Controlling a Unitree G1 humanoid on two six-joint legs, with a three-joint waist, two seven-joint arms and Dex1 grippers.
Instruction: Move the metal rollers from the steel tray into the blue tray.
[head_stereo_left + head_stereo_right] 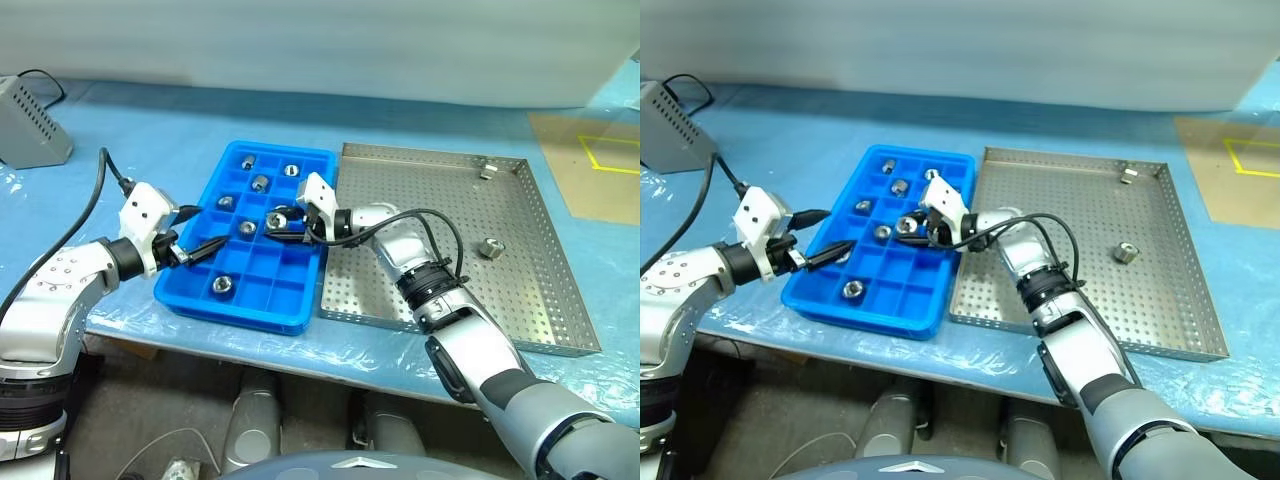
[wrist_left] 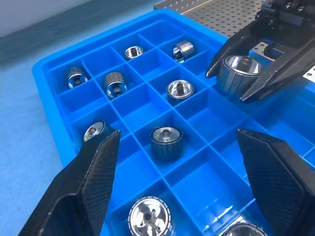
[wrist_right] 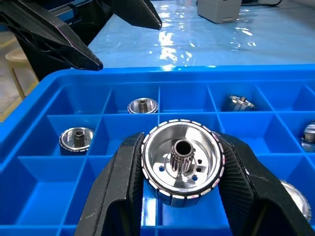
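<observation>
At lower left of the head view, the left gripper waits with jaws spread wide and empty at the blue tray's edge, clearing room. At centre, the right gripper clamps one roller between its fingers above a compartment, seemingly ready for release. Two metal rollers lie in the steel tray, right.

a grey box with rows of vent holes sits at the far left on the blue sheet covering the table, a black cable looping behind it. at the far right lies a tan board marked with yellow tape.
</observation>
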